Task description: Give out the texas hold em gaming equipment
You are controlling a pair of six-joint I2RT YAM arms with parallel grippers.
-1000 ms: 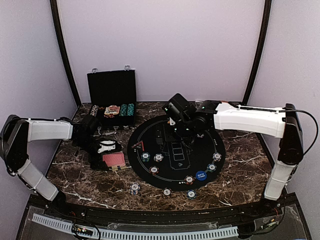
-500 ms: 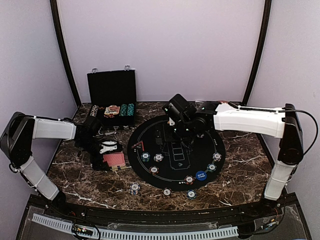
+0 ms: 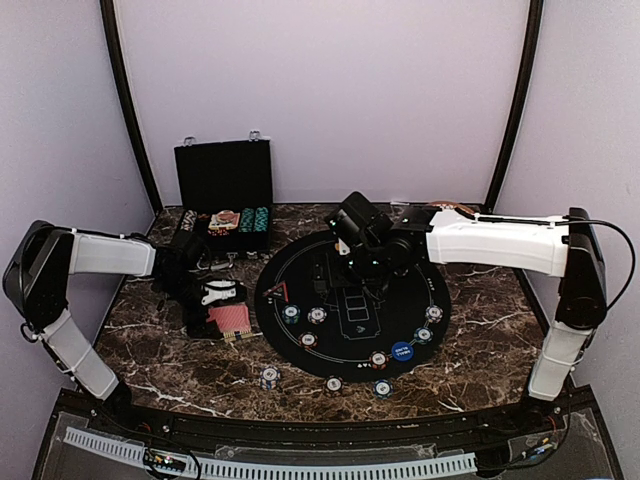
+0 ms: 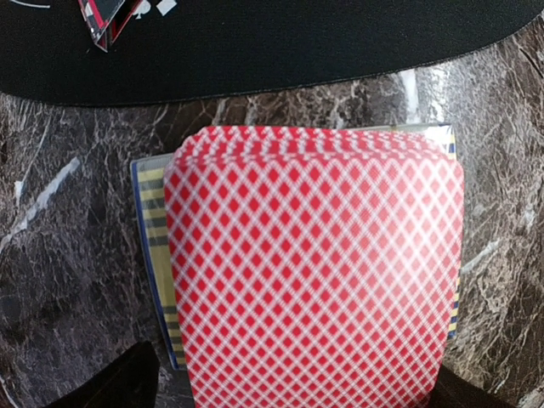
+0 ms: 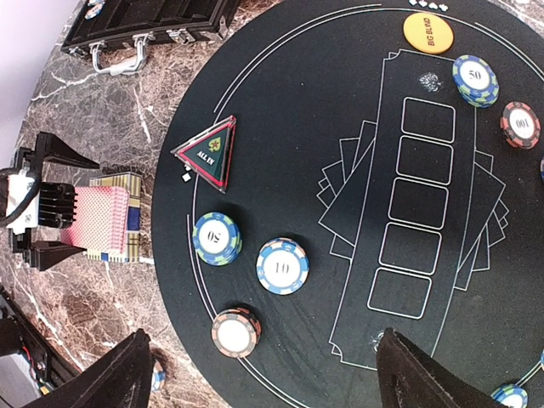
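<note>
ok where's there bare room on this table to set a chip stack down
Bare: the middle of the black mat, inside the chips; the marble between the mat's right edge and the right arm; the near-left marble in front of the card deck. Crowded: the mat's near rim, and the left side around the deck, left tool and case.

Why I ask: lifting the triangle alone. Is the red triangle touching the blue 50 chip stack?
Apart. The right wrist view shows bare black mat between the red triangle and the blue 50 chip stack.
</note>
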